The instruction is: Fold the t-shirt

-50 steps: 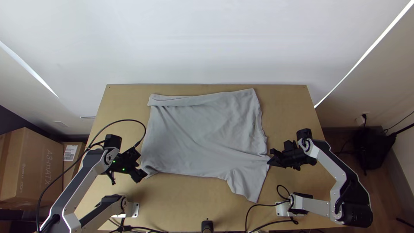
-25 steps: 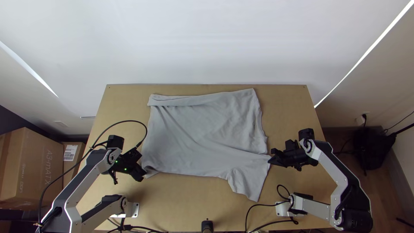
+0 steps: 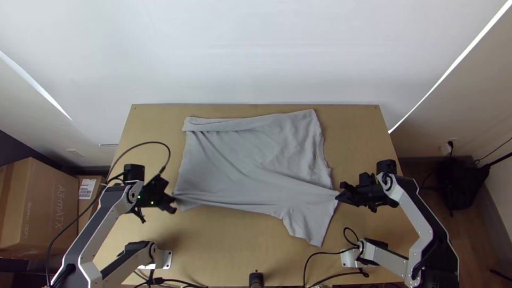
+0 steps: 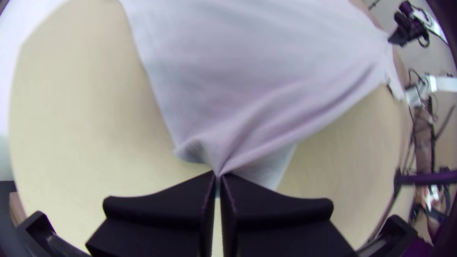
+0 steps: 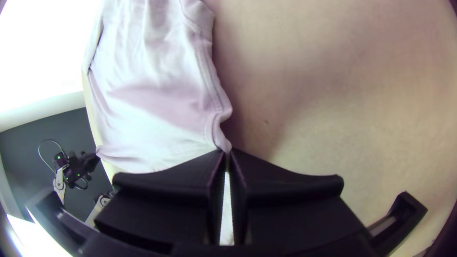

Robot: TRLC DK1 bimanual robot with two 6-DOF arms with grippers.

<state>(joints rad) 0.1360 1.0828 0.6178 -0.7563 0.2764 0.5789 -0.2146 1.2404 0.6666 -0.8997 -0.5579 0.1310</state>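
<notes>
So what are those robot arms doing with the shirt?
Two robot arms are holding a grey t-shirt on a wooden table. The left arm's fingers pinch it near one corner of the edge closer to the arms, and the right arm's fingers pinch it at that edge's other end, by the sleeve. The cloth is pulled into creases between them. Most of it lies spread out, so the folding still has a way to go.
</notes>
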